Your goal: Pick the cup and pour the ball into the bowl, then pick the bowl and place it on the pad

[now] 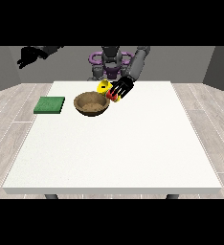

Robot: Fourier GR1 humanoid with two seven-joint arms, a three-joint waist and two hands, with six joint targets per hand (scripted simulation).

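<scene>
A yellow cup [103, 86], brown bowl [91, 103] and green pad [50, 105] sit by black hands on a white table [133, 143].

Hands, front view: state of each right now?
Hand at the view's right: curled round the tilted cup, beside the bowl.
Hand at the view's left: raised, holding nothing; fingers cannot be told.

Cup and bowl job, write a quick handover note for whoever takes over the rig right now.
Robot hand at the view's right: curled round the yellow cup, tipped toward the wooden bowl.
Robot hand at the view's left: raised off the table, holding nothing.
Green pad: on the table, left of the bowl in view, bare.
Ball: cannot tell where it is.
Left: finish pour, move bowl onto pad.
</scene>
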